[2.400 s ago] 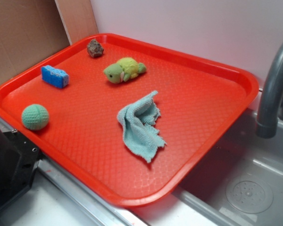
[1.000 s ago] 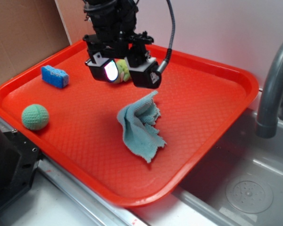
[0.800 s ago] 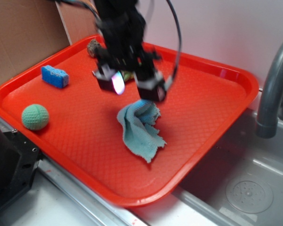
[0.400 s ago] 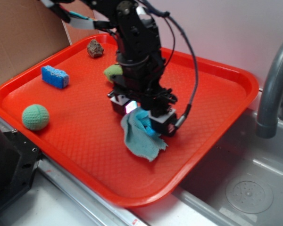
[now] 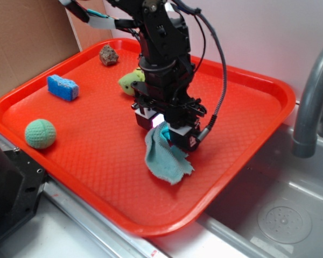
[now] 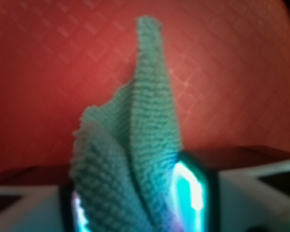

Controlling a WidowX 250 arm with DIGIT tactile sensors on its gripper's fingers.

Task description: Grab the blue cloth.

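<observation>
Now gripper (image 5: 164,130) clamped on blue cloth (image 5: 166,158), bunched narrower than before, on tray (image 5: 86,145).

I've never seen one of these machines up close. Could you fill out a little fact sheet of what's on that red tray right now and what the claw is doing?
surface: red tray beside a sink
claw: gripper lowered onto the blue cloth, fingers closed on a bunched fold
blue cloth: pinched at its top, lower part hanging onto the tray; wrist view shows it standing up between the fingers
green ball: near left edge
blue sponge: left rear
plush turtle: behind the arm, partly hidden
brown rock: far corner
</observation>
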